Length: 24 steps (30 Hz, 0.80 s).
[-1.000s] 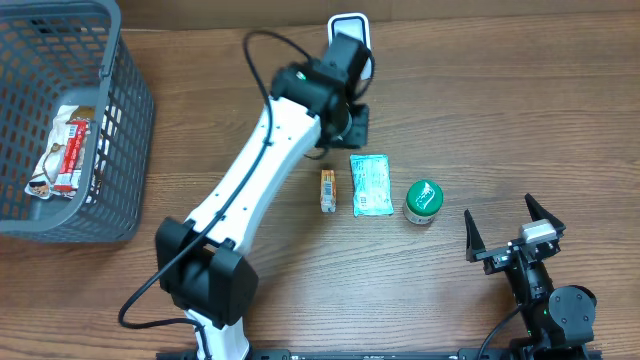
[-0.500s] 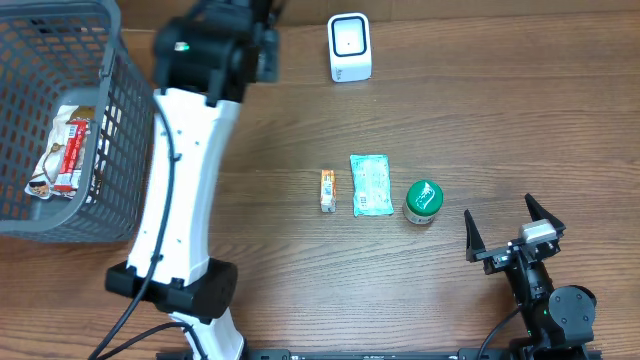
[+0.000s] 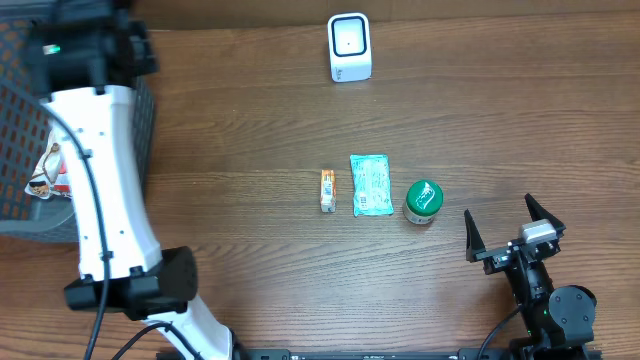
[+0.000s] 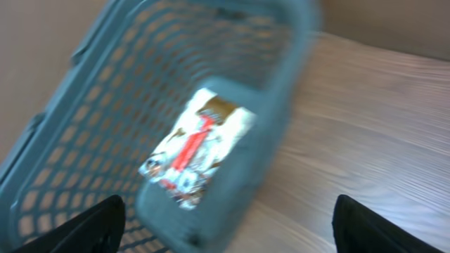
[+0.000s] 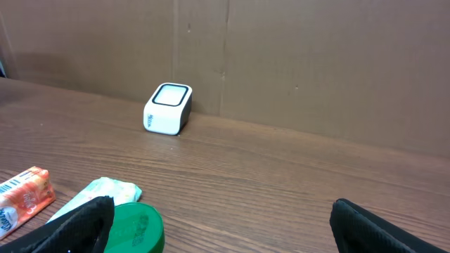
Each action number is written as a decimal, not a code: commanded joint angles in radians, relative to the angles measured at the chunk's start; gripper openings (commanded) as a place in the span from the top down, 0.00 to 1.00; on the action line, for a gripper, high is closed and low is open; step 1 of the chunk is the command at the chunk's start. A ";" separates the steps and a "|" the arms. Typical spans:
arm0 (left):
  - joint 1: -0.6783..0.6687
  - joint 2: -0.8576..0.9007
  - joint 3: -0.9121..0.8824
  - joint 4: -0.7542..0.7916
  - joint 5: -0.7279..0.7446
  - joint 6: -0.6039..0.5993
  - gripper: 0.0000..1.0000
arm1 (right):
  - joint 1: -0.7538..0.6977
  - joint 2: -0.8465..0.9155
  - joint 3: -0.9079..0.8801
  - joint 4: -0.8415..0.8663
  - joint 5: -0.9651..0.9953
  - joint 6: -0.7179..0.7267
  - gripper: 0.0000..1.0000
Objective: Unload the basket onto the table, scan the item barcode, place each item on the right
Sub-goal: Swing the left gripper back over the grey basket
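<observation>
the barcode scanner (image 3: pixel 349 46), a small white box with a pale, dark-rimmed face, stands at the top centre of the overhead view on the wooden table (image 3: pixel 500 110), well apart from both arms. in the middle of the frame three items lie in a row: a small orange pack (image 3: pixel 327 190), a teal pouch (image 3: pixel 369 185) just beside it, and a green-lidded tub (image 3: pixel 423 200) to the right. the grey mesh basket (image 3: pixel 12 120) sits at the upper left, with a white and red snack packet (image 3: pixel 45 175) lying inside. the left arm reaches over that basket; in its wrist view the left gripper (image 4: pixel 232 228) has its fingers wide apart above the basket, the packet (image 4: pixel 193 151) below, though the picture is blurred. the right gripper (image 3: pixel 507 225), at the lower right, is spread wide too, holding nothing and facing the scanner (image 5: pixel 167 109).
</observation>
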 commanded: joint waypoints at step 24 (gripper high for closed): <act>0.494 0.138 0.006 0.103 0.377 0.113 0.00 | -0.003 -0.007 -0.010 0.003 0.002 -0.004 0.00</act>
